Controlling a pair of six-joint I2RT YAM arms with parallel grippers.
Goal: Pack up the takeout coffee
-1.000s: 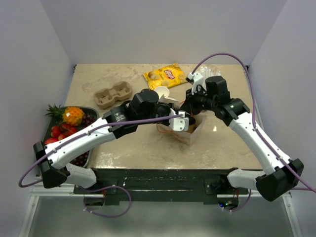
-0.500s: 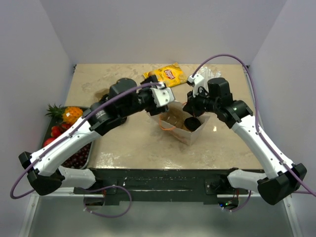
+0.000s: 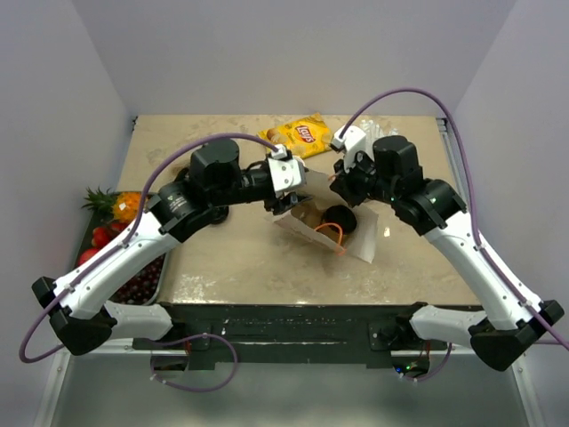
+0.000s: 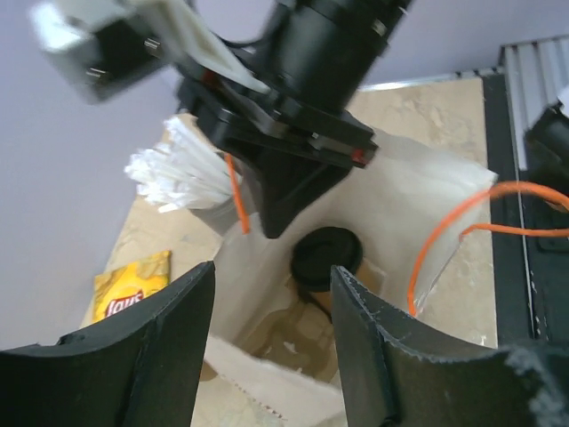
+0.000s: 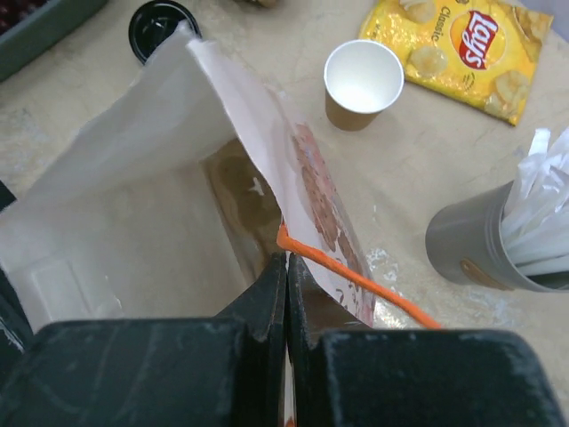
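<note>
A white paper bag [image 3: 356,240] with orange handles lies open mid-table. Inside it stands a tan cup with a black lid [image 3: 338,218], the takeout coffee [image 4: 326,258]. My left gripper [image 3: 283,197] hangs open at the bag's back-left rim, and in the left wrist view the near rim [image 4: 267,382] lies loose between its fingers [image 4: 160,356]. My right gripper [image 5: 286,258] is shut on the bag's far rim beside an orange handle [image 5: 356,280]. A second tan cup [image 5: 360,84] stands open on the table, with a loose black lid [image 5: 160,25] further off.
A yellow chip bag [image 3: 300,135] lies at the back. A grey cup of white straws [image 5: 484,240] stands behind the right gripper. A dark tray of fruit [image 3: 116,233] with a pineapple sits at the left edge. My left arm hides the table behind the bag.
My left gripper came up out of the bag, opened and pulled back to the back-left rim, leaving the lidded cup inside. The bag has sagged wider. The right gripper kept its hold.
</note>
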